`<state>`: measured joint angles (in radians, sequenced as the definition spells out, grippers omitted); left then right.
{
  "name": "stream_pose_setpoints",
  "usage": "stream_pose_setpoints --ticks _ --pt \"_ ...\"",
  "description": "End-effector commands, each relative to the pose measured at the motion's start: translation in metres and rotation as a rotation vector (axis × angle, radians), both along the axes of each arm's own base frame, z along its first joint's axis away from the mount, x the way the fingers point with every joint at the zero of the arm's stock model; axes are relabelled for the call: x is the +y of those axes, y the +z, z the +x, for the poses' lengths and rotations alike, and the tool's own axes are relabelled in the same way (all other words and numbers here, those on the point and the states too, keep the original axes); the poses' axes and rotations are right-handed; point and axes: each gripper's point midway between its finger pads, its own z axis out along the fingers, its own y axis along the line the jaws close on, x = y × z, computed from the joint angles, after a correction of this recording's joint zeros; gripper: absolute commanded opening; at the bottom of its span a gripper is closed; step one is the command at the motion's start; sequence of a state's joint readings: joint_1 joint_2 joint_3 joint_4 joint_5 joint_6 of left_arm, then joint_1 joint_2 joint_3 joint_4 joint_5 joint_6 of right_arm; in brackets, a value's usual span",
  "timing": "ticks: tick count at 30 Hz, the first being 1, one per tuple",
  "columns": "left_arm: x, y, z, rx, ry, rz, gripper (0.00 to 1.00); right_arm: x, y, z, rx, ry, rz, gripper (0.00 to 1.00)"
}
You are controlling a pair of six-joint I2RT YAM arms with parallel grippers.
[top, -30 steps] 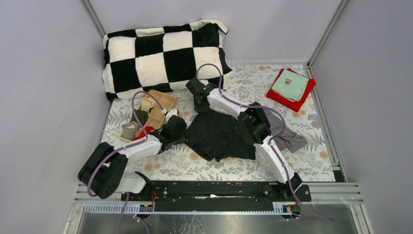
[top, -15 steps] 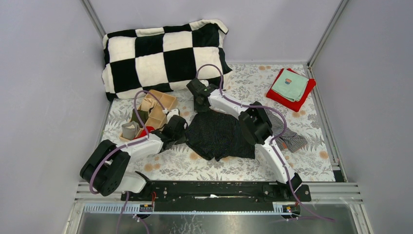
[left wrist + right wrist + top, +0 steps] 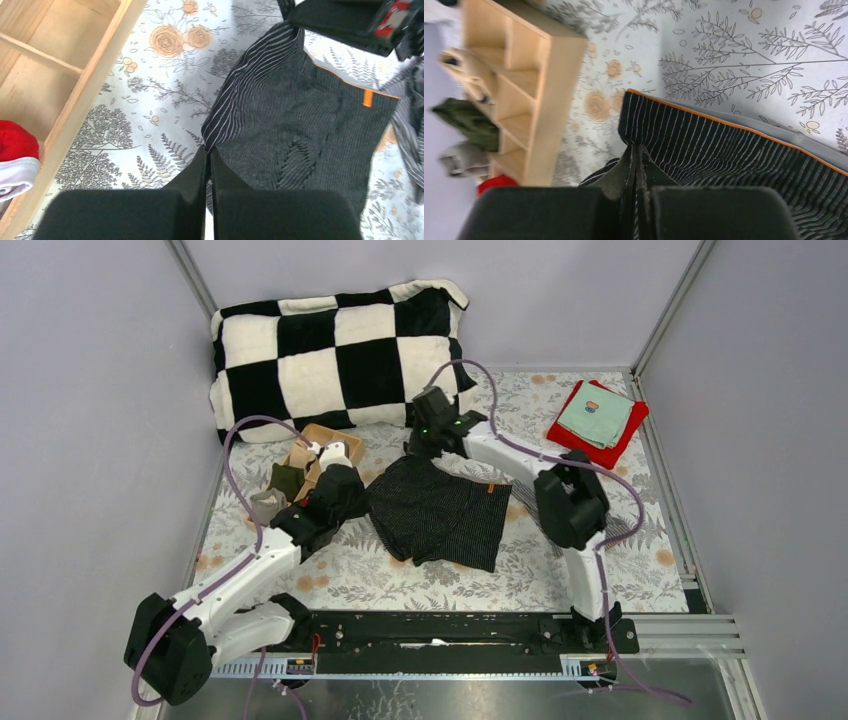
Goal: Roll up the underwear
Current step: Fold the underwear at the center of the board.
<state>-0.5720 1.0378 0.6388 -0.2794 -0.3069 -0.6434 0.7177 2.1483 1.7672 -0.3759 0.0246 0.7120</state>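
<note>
The black pinstriped underwear [image 3: 440, 512] lies spread on the flowered table cover, its orange-edged waistband toward the far side. My left gripper [image 3: 362, 496] is shut on the cloth's left edge; in the left wrist view the closed tips [image 3: 208, 150] pinch a fold of the underwear [image 3: 300, 120]. My right gripper [image 3: 420, 448] is shut on the far waistband corner, where the right wrist view shows the tips [image 3: 636, 147] clamping striped cloth [image 3: 724, 165]. The grey striped underwear [image 3: 618, 530] lies at the right, mostly hidden behind my right arm.
A wooden compartment box [image 3: 322, 448] with rolled cloths stands just left of my left gripper. A black-and-white checked pillow [image 3: 340, 355] fills the far left. A teal cloth [image 3: 596, 412] lies on a red cloth [image 3: 575, 435] at the far right.
Both grippers have closed on the black underwear. My left arm reached farther out, the right gripper moved up, and the cloth now lies flatter and wider.
</note>
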Motion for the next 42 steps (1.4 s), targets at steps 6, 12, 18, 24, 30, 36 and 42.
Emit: stream_pose_setpoints --ticks 6,12,18,24,30,36,42 --pt "-0.055 0.015 -0.033 -0.003 -0.317 -0.021 0.00 -0.035 0.066 0.001 -0.072 -0.081 0.310 0.00" --pt "-0.110 0.020 -0.060 -0.015 -0.499 -0.022 0.00 -0.079 0.059 -0.018 -0.071 -0.138 0.287 0.00" --pt "-0.150 0.021 -0.075 -0.013 -0.591 -0.053 0.00 -0.117 0.050 -0.040 -0.075 -0.181 0.219 0.00" --pt "-0.186 0.014 -0.084 -0.002 -0.665 -0.048 0.00 -0.147 0.040 -0.060 -0.077 -0.208 0.133 0.00" --pt "-0.209 0.006 -0.090 0.009 -0.711 -0.047 0.00 -0.164 0.020 -0.076 -0.033 -0.206 0.075 0.00" --pt "-0.228 0.006 -0.099 0.011 -0.753 -0.056 0.00 -0.179 0.014 -0.085 -0.032 -0.215 0.038 0.00" --pt "-0.241 -0.006 -0.112 0.030 -0.806 -0.046 0.00 -0.191 0.011 -0.082 -0.052 -0.214 -0.011 0.02"
